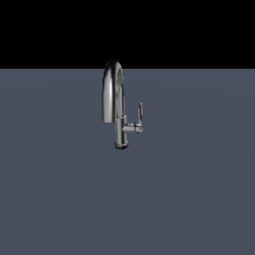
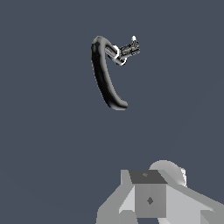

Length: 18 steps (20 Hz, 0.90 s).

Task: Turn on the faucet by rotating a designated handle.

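Observation:
The chrome faucet [image 1: 112, 94] stands on the grey floor at the middle of the exterior view, its gooseneck spout arching toward that view's left. The handle [image 1: 140, 113] is a thin upright blade on a short stub on the column's right side in that view. The arm does not show in the exterior view. The wrist view looks down on the faucet [image 2: 103, 74] and its handle [image 2: 130, 49] from above and from a distance. Grey parts of my gripper [image 2: 149, 199] show at the frame's edge, well apart from the faucet. Its fingers are not clearly shown.
Flat grey floor [image 1: 199, 199] surrounds the faucet on all sides, with a black background behind it. No other object is in view.

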{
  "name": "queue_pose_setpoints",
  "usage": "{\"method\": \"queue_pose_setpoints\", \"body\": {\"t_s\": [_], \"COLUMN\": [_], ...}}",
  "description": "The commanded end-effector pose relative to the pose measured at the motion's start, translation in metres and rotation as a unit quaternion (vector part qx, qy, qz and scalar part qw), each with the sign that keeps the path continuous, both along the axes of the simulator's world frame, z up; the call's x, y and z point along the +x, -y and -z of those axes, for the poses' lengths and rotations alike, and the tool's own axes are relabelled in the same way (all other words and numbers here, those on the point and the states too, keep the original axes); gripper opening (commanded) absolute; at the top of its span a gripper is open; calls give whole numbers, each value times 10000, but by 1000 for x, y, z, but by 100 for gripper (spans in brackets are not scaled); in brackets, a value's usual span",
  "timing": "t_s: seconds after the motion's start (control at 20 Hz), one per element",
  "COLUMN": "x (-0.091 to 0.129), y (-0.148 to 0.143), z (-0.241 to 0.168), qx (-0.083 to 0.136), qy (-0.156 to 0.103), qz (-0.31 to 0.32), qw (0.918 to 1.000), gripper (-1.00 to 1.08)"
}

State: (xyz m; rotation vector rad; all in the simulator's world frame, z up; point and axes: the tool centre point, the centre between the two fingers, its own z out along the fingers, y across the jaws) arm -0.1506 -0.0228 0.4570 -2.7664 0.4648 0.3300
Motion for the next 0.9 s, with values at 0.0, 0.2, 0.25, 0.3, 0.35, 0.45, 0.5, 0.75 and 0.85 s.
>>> {"method": "queue_pose_setpoints", "body": {"t_s": [0.0, 0.2, 0.25, 0.3, 0.35, 0.45, 0.5, 0.75, 0.85], "x": [14, 37, 42, 47, 53, 63, 69, 94, 104], "y": [2, 5, 6, 7, 8, 10, 11, 17, 20], "z": [7, 19, 23, 26, 30, 37, 41, 63, 73], "qx": [202, 530, 613, 697, 781, 952, 1037, 1475, 1655], "qy": [-183, -478, -553, -628, -703, -854, -930, -1316, -1473], "qz": [193, 499, 577, 655, 733, 889, 968, 1368, 1530], "qw": [9994, 9962, 9949, 9934, 9918, 9878, 9855, 9707, 9631], "gripper": [-100, -100, -100, -100, -100, -100, -100, -100, -100]}}
